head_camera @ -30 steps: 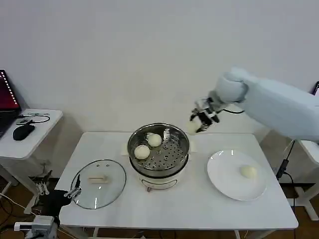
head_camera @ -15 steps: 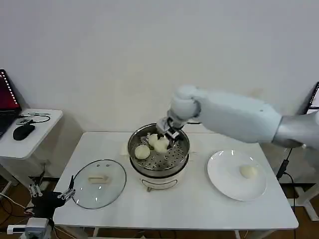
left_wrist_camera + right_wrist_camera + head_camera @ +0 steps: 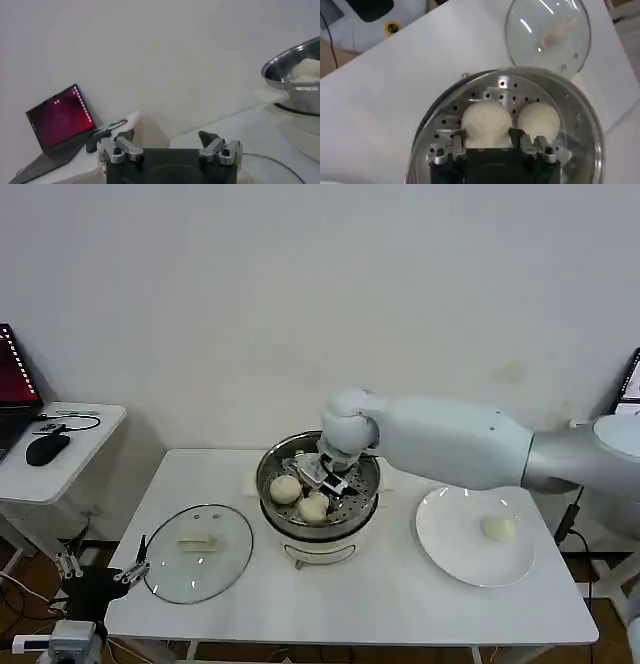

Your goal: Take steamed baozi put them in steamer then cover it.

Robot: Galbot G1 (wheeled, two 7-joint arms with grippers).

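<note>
The steamer (image 3: 345, 498) stands mid-table on its white pot base. My right gripper (image 3: 317, 487) reaches into it, shut on a steamed baozi (image 3: 486, 122) that rests low on the perforated floor, fingers (image 3: 516, 135) against its sides. Beside it lies a second baozi (image 3: 539, 119), which is seen in the head view (image 3: 285, 489) to the left. One more baozi (image 3: 498, 528) sits on the white plate (image 3: 450, 554). The glass cover (image 3: 197, 552) lies flat on the table, left of the steamer. My left gripper (image 3: 167, 145) hangs open off the table's front left corner (image 3: 103, 569).
A small side table (image 3: 80, 459) at the left carries a mouse (image 3: 45, 446) and a laptop (image 3: 60, 120). The steamer's rim (image 3: 295, 70) rises ahead of the left gripper. The right arm stretches across above the table's back right.
The right arm swung from the back right over the steamer and lowered the baozi onto the basket floor. The left gripper shifted slightly.
</note>
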